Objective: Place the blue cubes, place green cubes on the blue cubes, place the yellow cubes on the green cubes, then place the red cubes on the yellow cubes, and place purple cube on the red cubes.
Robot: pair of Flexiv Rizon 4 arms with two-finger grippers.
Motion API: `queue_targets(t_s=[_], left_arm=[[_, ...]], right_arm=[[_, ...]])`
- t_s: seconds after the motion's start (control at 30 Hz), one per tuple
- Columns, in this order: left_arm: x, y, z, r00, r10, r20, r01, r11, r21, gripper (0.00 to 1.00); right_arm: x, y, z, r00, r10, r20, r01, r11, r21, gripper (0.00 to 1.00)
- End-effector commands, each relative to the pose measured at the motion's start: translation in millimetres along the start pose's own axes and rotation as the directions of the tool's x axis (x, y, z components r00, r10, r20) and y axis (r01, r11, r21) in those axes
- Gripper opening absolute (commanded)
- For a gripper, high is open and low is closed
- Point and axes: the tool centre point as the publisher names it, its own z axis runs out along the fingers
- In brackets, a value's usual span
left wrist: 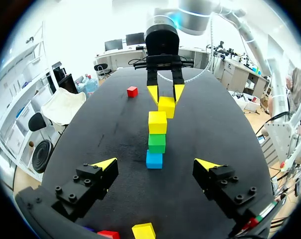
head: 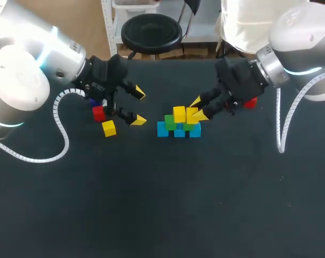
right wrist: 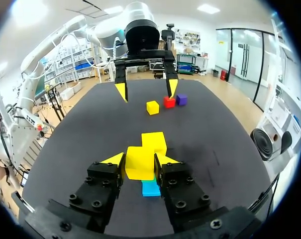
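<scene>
Three blue cubes [head: 179, 133] lie in a row mid-table, with green cubes [head: 170, 122] on them. One yellow cube [head: 179, 114] sits on the green layer. My right gripper [head: 199, 108] is shut on a second yellow cube [head: 192, 114] right beside it, over the green cubes; the right wrist view shows this held cube [right wrist: 140, 162] between the fingers, with a blue cube [right wrist: 151, 188] below. My left gripper [head: 139, 106] hangs open left of the stack, holding nothing. Near it lie a red cube [head: 99, 113], a loose yellow cube [head: 109, 128] and a purple cube [right wrist: 181, 99].
Another red cube [head: 250, 102] lies on the black table under my right arm. A white cable [head: 60, 123] loops over the table from my left arm, and another cable [head: 283, 123] hangs from my right arm.
</scene>
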Motion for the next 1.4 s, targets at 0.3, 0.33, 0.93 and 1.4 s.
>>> queue_targets(t_s=[0.3,0.33,0.93,1.4], left_arm=[[1.7,-0.8,-0.3,1.0,0.004,0.007,-0.004,1.0,-0.002,1.0],[1.7,-0.8,-0.3,1.0,0.004,0.007,-0.004,1.0,-0.002,1.0],[1.7,-0.8,-0.3,1.0,0.004,0.007,-0.004,1.0,-0.002,1.0],[1.7,-0.8,-0.3,1.0,0.004,0.007,-0.004,1.0,-0.002,1.0]], right_arm=[[1.2,-4.7,0.8,1.0,0.0,-0.001,0.0,1.0,-0.008,0.0],[1.2,-4.9,0.9,1.0,0.0,-0.001,0.0,1.0,-0.009,0.0],[3.2,-9.4,2.8,1.0,-0.004,0.002,0.004,1.0,-0.015,0.0],[5.7,-16.0,1.8,1.0,-0.01,0.008,0.01,1.0,-0.026,0.0]])
